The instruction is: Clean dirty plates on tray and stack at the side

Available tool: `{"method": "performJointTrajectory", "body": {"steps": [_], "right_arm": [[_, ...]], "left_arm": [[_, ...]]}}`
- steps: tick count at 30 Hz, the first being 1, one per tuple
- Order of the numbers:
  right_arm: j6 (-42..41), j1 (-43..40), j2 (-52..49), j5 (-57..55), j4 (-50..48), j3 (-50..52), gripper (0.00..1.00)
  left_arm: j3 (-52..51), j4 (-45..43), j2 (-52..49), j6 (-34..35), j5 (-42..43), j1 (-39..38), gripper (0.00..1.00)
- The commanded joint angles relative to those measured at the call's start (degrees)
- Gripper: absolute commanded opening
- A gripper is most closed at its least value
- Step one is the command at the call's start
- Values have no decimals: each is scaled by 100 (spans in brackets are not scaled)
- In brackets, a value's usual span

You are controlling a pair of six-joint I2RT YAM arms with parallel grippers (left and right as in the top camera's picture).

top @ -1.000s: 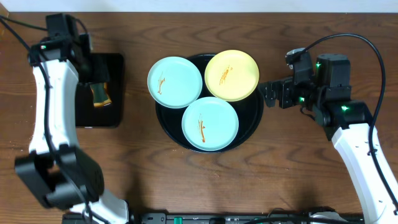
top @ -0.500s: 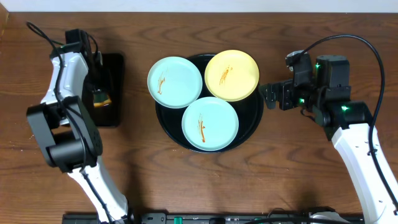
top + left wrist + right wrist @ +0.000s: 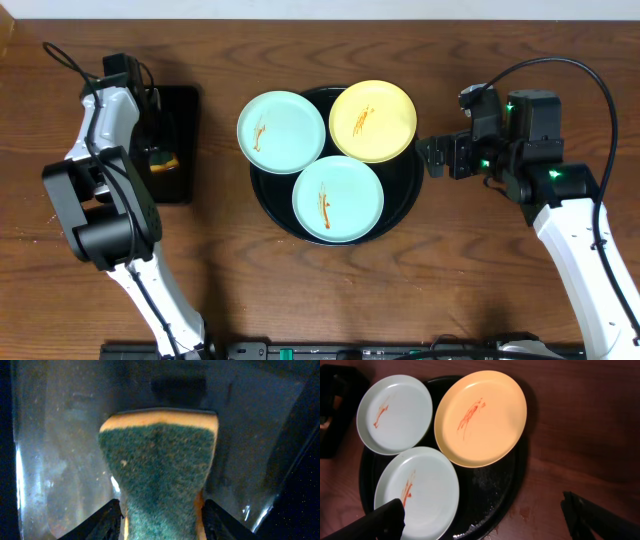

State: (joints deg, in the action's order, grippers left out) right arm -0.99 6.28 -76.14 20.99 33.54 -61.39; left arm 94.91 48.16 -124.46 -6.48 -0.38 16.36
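Note:
Three plates with orange-brown streaks lie on the round black tray (image 3: 402,186): a blue-green plate (image 3: 281,131) at the back left, a yellow plate (image 3: 372,121) at the back right, and a blue-green plate (image 3: 338,198) at the front. My left gripper (image 3: 162,521) is down in the small rectangular tray, part open around a green-topped yellow sponge (image 3: 159,460), which lies between the fingers. My right gripper (image 3: 436,155) is open and empty, just off the round tray's right edge. The right wrist view shows the yellow plate (image 3: 481,418), both blue-green plates (image 3: 395,413) (image 3: 417,492) and the tray (image 3: 492,485).
The small rectangular black tray (image 3: 186,120) stands at the left with the sponge (image 3: 163,160) in it. A wet spot marks the wooden table (image 3: 522,512) beside the round tray. Cables run over both arms.
The left arm has lowered into the rectangular tray, its gripper down at the sponge. The right arm and the plates have not moved.

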Motion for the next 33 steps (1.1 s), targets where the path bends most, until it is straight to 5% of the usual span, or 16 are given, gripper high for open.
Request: {"method": "performJointTrajectory", "body": {"steps": [1, 33], "right_arm": [[-22, -24, -28, -20, 7, -101, 99], [-22, -31, -31, -20, 15, -101, 98]], "left_arm": [[247, 68, -20, -76, -24, 31, 53], [-219, -372, -162, -33, 170, 28, 43]]}}
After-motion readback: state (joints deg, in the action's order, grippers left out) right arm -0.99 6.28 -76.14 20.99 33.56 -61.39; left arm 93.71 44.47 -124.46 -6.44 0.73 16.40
